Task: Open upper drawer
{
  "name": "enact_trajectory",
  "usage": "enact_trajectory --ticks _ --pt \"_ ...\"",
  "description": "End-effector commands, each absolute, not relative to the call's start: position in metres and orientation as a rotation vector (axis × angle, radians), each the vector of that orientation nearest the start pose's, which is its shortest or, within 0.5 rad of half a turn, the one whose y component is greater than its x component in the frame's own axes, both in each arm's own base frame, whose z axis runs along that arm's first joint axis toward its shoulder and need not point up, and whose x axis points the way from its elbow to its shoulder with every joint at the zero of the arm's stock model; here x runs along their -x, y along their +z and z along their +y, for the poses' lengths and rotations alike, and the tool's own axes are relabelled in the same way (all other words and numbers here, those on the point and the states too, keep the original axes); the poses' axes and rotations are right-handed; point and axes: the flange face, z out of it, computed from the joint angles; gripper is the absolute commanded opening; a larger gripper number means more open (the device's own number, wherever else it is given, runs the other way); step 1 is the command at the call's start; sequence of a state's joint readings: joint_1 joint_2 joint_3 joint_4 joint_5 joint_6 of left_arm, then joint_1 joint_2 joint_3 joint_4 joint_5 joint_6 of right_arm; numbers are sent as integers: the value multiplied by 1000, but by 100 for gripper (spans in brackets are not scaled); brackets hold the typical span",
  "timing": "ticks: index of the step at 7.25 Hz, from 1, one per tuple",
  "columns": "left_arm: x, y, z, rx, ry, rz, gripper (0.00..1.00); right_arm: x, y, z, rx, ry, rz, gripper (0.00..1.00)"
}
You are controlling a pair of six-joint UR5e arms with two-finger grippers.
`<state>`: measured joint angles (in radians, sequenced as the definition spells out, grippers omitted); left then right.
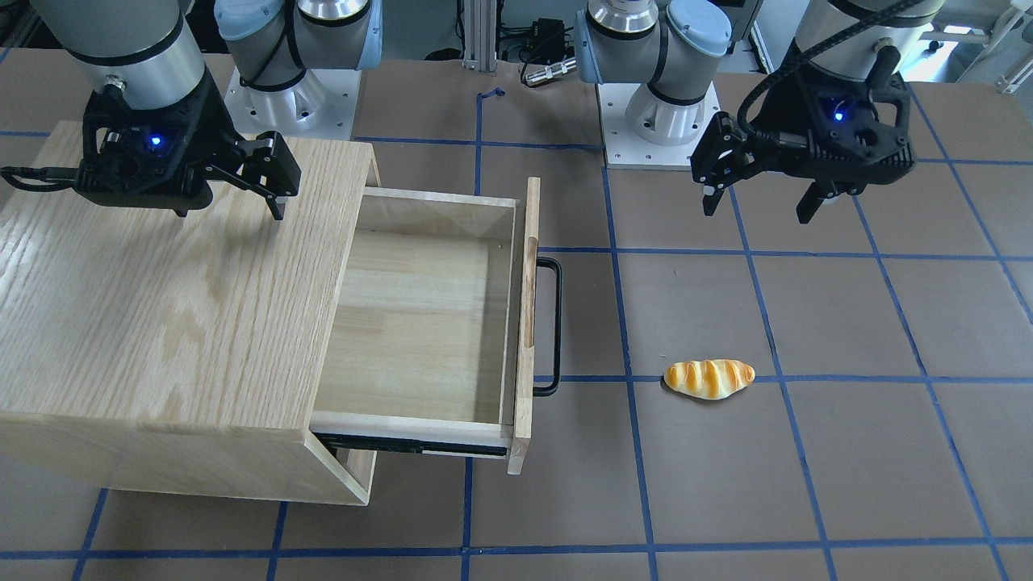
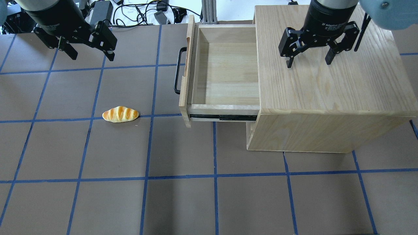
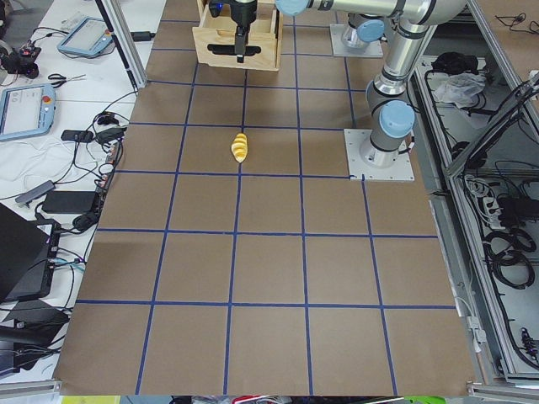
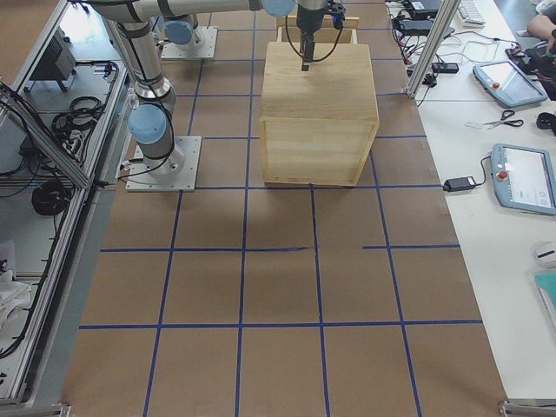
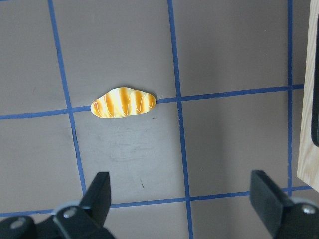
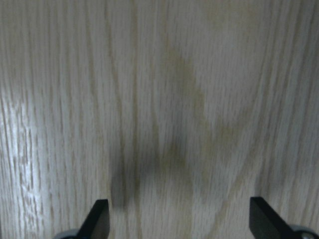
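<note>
Both grippers stand with their fingers spread wide and hold nothing. The right gripper [image 2: 309, 62] hangs over the top of the oak-grain cabinet casing [image 2: 326, 88], and its wrist view shows only wood grain and a soft shadow between the two fingertips. The left gripper [image 2: 91, 52] hangs over the bare brown table [image 2: 183, 202], above a bread roll [image 2: 120, 114] that lies on a blue tape line. The upper drawer [image 2: 225, 71] lies between the two grippers and touches neither. It stands far out of the casing toward the robot's left, so its open box sits just beside the cabinet top under the right gripper, and its front panel faces the left gripper across a stretch of table. In the left wrist view the edge of that panel shows at the right border. The drawer is a wide, shallow box of pale wood with a bare floor and thin walls. Its front panel carries a long black bar handle [image 2: 176, 70] on the outer face and an oblong cutout [image 2: 188, 57] in the top edge. A black slide rail [image 2: 228, 116] shows along the near side of the box. White print on the collar above the right gripper seems to read "2F Adaptive"; the rest is too small to make out.
</note>
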<state>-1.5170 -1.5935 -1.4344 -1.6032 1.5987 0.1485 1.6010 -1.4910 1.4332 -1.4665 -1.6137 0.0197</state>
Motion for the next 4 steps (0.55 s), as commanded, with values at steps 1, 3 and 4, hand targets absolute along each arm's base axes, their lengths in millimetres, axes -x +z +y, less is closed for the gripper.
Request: enact_trajectory --ticks 1,3,4 --pt "100 542 -506 -145 -120 3072 100 -144 505 -516 16 72 3185 100" --pt "102 538 -510 -133 -119 3087 100 -145 505 -516 21 72 3185 100" --pt "102 536 -513 -137 -121 3087 100 -145 505 -516 19 72 3185 100"
